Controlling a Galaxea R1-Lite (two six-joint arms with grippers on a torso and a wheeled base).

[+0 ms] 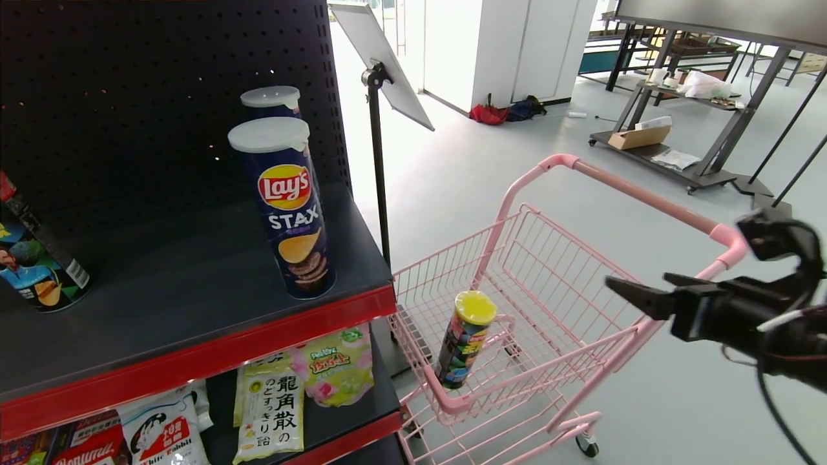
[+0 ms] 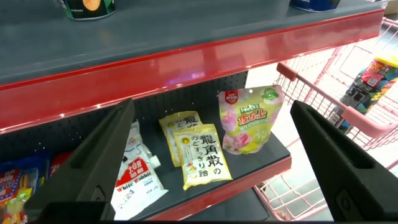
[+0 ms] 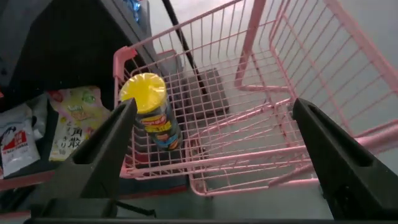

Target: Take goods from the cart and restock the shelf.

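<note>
A chip can with a yellow lid (image 1: 466, 339) stands upright in the front corner of the pink cart (image 1: 568, 271), on the side nearest the shelf. The right wrist view looks down on the same can (image 3: 152, 112). My right gripper (image 1: 639, 287) hangs open and empty over the cart's far side by the handle, up and to the right of the can. On the black top shelf (image 1: 194, 284) stand two dark blue chip cans (image 1: 287, 206), one behind the other. My left gripper (image 2: 211, 162) is open and empty, facing the lower shelf's snack bags (image 2: 198, 152).
A third can (image 1: 35, 258) stands at the top shelf's left edge. Snack bags (image 1: 271, 400) lie on the lower shelf. A sign stand (image 1: 378, 129) rises between shelf and cart. Open floor lies to the right, with metal racks (image 1: 672, 129) far behind.
</note>
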